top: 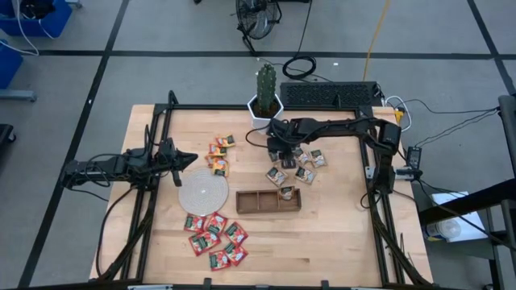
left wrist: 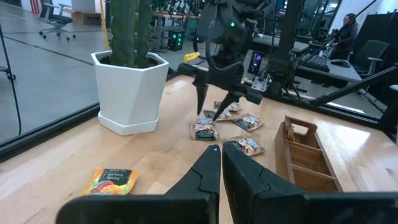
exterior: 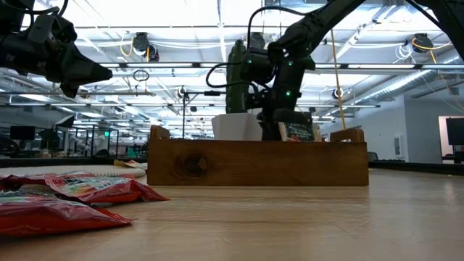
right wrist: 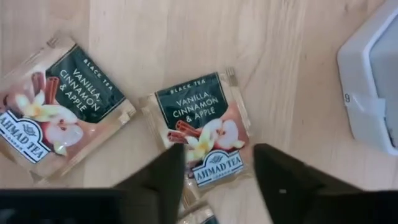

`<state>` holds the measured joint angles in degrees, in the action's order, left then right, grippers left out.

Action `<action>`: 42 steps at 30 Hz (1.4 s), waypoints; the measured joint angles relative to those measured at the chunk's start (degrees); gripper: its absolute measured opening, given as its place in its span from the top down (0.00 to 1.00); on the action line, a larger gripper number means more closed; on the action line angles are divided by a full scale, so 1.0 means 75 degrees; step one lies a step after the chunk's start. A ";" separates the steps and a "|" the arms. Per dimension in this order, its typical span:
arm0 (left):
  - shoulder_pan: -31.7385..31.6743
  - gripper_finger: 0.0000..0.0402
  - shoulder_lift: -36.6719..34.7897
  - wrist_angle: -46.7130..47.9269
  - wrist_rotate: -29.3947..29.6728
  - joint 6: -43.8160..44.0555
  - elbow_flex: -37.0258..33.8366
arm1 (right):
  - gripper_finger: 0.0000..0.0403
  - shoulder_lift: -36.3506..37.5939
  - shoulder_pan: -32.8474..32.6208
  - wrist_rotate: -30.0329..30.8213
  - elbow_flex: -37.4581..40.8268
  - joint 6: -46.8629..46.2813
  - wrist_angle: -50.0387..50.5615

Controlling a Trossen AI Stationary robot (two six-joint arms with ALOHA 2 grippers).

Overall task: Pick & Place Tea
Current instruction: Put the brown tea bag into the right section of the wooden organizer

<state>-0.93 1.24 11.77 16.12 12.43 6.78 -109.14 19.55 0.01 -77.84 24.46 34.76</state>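
Observation:
Whitish tea sachets (top: pixel 305 165) with dark print lie flat on the table near the cactus pot. One of them (right wrist: pixel 199 130) lies just below my right gripper (right wrist: pixel 217 177), which is open and points steeply down, a finger on either side and clear of it. Another whitish sachet (exterior: pixel 296 132) stands in the right end compartment of the brown tray (top: pixel 254 202). Orange sachets (top: pixel 219 155) lie at mid-table and red ones (top: pixel 214 238) near the front edge. My left gripper (left wrist: pixel 219 155) is shut and hovers level at the table's left, beside the round disc (top: pixel 202 192).
A cactus in a white pot (top: pixel 265 103) stands just beyond the right gripper, at the far edge. A dark keyboard (top: pixel 330 95) lies behind the table. Bare wood lies between the tray and the table's front right corner.

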 joint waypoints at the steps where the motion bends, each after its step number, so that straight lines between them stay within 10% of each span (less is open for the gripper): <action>1: 0.0000 0.95 0.0002 0.0003 0.0000 0.0000 -0.0002 | 0.47 0.0000 0.0032 -0.0019 0.0000 -0.0052 -0.0004; 6: 0.0000 0.95 0.0001 0.0001 0.0000 0.0000 0.0000 | 0.28 -0.0280 0.0188 -0.0390 -0.0015 -0.0310 -0.0015; 13: 0.0000 0.95 0.0001 0.0000 0.0000 0.0000 -0.0002 | 0.27 -0.0740 0.0294 -0.0490 -0.0038 -0.0166 -0.0055; 31: 0.0000 0.95 -0.0001 0.0003 0.0000 0.0000 0.0000 | 0.93 -0.0342 0.0262 -0.0049 0.0006 -0.0446 0.0344; 42: 0.0000 0.95 -0.0001 0.0000 0.0000 0.0000 0.0001 | 0.87 0.1672 -0.0869 0.0495 0.0110 -0.3429 0.0836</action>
<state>-0.93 1.24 11.77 16.12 12.43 6.78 -96.60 13.03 3.72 -77.02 -1.25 41.03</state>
